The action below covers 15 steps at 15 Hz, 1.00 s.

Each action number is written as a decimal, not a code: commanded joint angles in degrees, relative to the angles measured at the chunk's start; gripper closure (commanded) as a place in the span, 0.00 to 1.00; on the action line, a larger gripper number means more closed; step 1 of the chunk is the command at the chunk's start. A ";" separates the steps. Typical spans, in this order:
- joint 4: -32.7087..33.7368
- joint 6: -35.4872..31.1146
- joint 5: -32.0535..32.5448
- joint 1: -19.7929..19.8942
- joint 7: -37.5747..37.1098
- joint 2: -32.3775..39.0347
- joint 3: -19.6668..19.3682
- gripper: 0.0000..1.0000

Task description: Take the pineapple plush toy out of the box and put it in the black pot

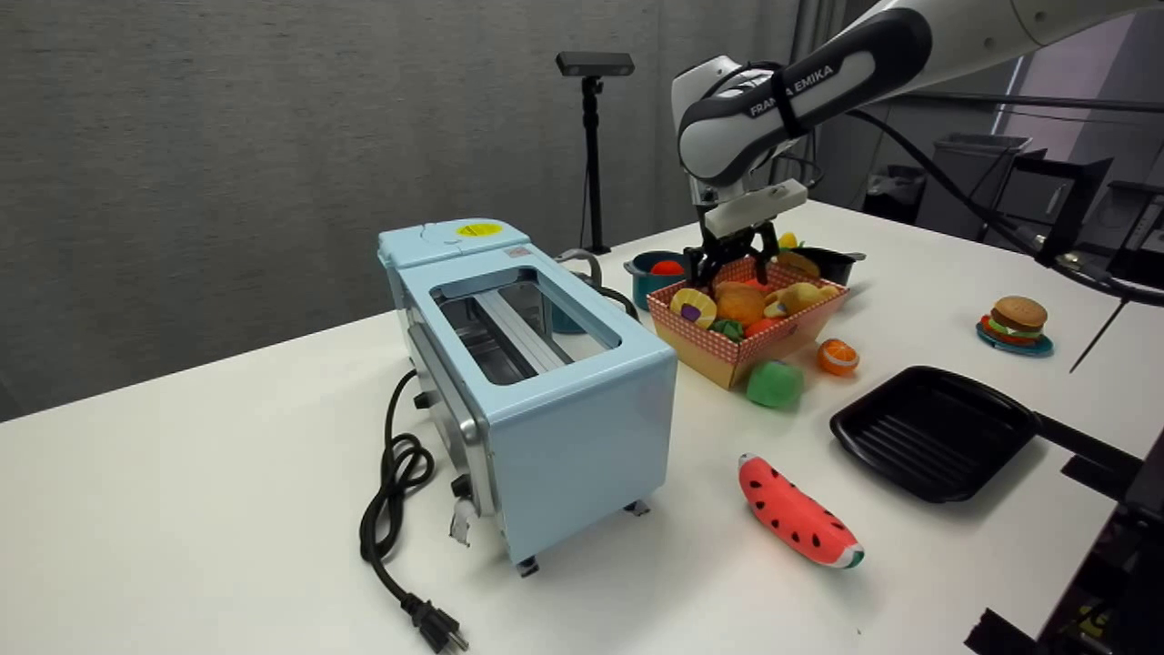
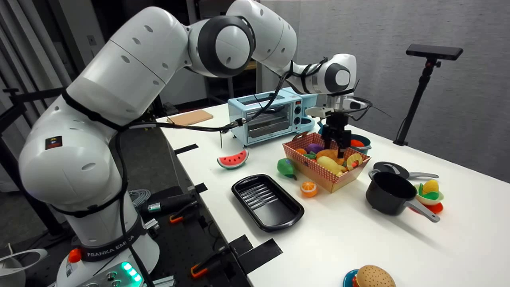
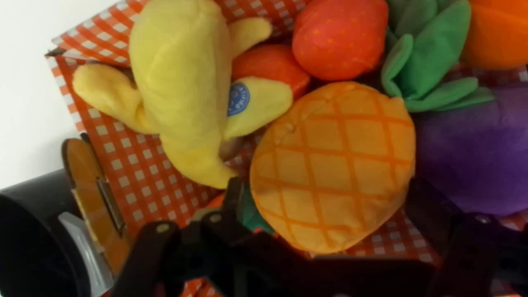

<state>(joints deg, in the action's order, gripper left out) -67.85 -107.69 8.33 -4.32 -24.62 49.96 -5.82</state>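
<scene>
Pineapple plush (image 3: 332, 165) | body between spread fingers (image 3: 431, 218), contact uncertain | long axis slants across closing line, green tuft (image 3: 431, 53) aimed away from them | squeeze likely oblique

White table (image 2: 326, 244) beneath toaster (image 1: 582, 441), box (image 2: 316, 174), black pot (image 2: 383, 200) (plus watermelon slice (image 1: 798, 511))

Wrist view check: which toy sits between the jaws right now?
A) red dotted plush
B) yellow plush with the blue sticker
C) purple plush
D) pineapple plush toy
D, since the wrist view shows the parted jaws on either side of the crosshatched orange body of the pineapple plush toy.
</scene>
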 commanded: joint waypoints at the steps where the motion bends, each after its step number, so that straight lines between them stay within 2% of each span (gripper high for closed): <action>1: 4.20 1.03 0.83 -0.62 1.34 2.44 -0.96 0.00; 3: 4.60 1.10 0.56 -0.47 1.27 2.66 -0.94 0.00; 4: 4.93 1.17 0.41 -0.37 1.20 2.83 -0.93 0.24; 5: 5.20 1.25 0.33 -0.33 1.07 2.98 -0.97 0.26; 8: 5.93 1.47 0.18 -0.14 0.98 3.35 -1.09 0.51; 15: 5.71 1.82 -0.59 0.46 1.24 2.48 -0.78 0.99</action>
<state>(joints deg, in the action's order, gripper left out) -64.35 -107.55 8.33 -4.00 -24.32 51.80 -6.18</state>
